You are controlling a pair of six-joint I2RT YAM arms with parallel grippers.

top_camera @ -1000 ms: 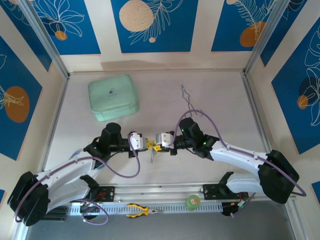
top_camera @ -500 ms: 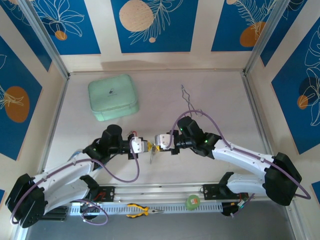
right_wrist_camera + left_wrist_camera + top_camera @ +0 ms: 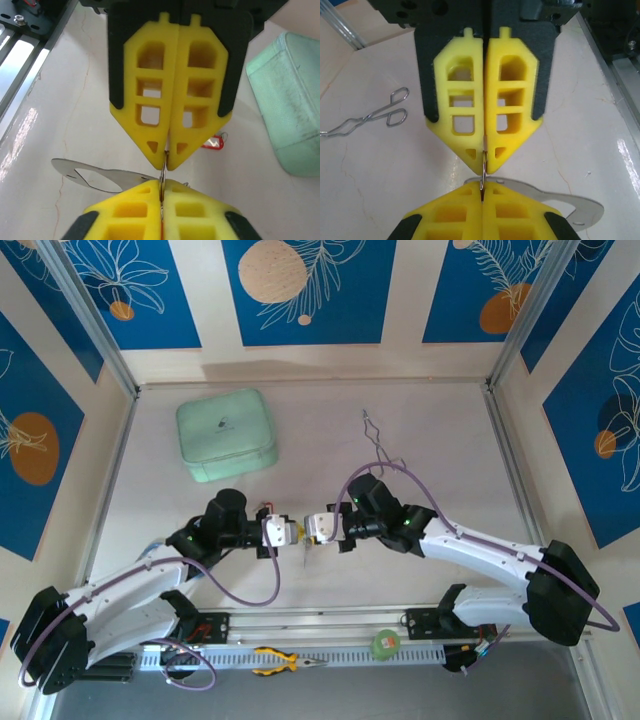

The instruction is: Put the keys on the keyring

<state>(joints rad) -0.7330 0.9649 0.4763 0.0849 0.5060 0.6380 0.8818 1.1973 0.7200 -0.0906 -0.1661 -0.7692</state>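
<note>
Notably, we found the left gripper [image 3: 295, 531] and right gripper [image 3: 308, 529] clamped tip to tip on one small wire loop [image 3: 483, 170] toward the table's [image 3: 440, 440] near edge. The keyring [image 3: 62, 167] sat just beside them, with a red-tagged key [image 3: 212, 142] close by.

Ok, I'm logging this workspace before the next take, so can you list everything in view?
case: one, mint green, far left of the table
tongs: one, thin silver, far side, right of centre
keyring: one, flat grey, just below the meeting fingertips
red-tagged key: one seen, partly hidden behind the left gripper
small metal ring: one, silver, pinched between both grippers' tips
pliers: one, yellow handles, on the near rail
round object: one, green, right of the pliers
table: one, pale marbled
left gripper: one, yellow fingers, shut, centre
right gripper: one, yellow fingers, shut, tip to tip with the left
</note>
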